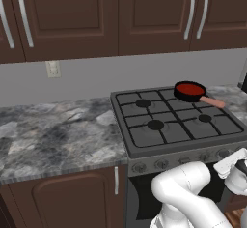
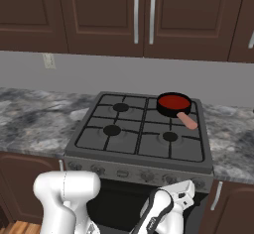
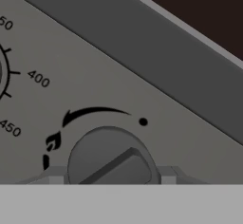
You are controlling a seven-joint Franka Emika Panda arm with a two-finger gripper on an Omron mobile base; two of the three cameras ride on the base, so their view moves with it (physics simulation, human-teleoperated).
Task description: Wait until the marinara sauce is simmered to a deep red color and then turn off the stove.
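Dark brown wooden wall cabinets (image 2: 144,17) with long silver handles hang over a grey marbled stone counter (image 1: 53,130) and a pale grey backsplash. Set into that counter is the dark grey gas stove (image 2: 141,129), four round burners under black grid grates and a row of small knobs along its front panel. On the stove's far right burner sits a small black pan with a salmon-pink handle (image 2: 187,120), and the marinara sauce (image 2: 173,101) in it shows as a flat, deep red disc.

The pincer (image 3: 109,180) is down at the stove's front panel, well below and in front of the pan. In the hand view its two finger tips sit either side of a round grey stove knob (image 3: 111,159) with a raised bar, open around it and not gripping it. Beside that knob are a curved arrow, a flame mark and a dot.
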